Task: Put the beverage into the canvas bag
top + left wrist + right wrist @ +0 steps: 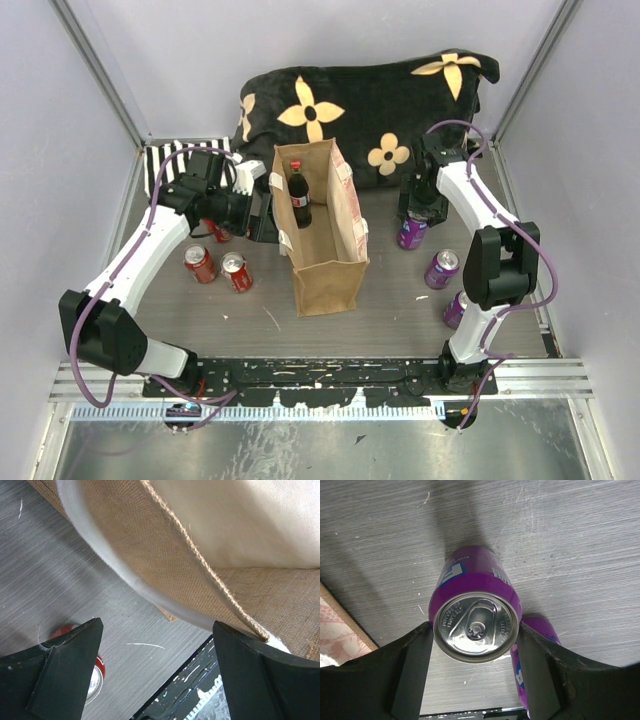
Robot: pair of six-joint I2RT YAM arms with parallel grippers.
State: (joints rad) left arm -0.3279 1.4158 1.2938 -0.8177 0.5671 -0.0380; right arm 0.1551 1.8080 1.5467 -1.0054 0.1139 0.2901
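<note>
The canvas bag [325, 265] stands upright and open at the table's middle, with a dark cola bottle [299, 198] standing inside it. To its right stands a purple can [412, 232], the beverage. In the right wrist view my right gripper [475, 627] is shut on this purple can [470, 580], both fingers pressing the sides below its silver lid. My left gripper [262, 205] hovers wide open at the bag's left wall. In the left wrist view the burlap wall [175, 555] and cream strap [100, 545] fill the space above the left gripper [157, 665], which holds nothing.
Two more purple cans [441, 268] [455, 308] stand near the right arm. Three red cans [200, 264] [237, 272] stand left of the bag. A black flowered cushion [370, 100] lies along the back, and a striped cloth [165, 160] lies at the back left.
</note>
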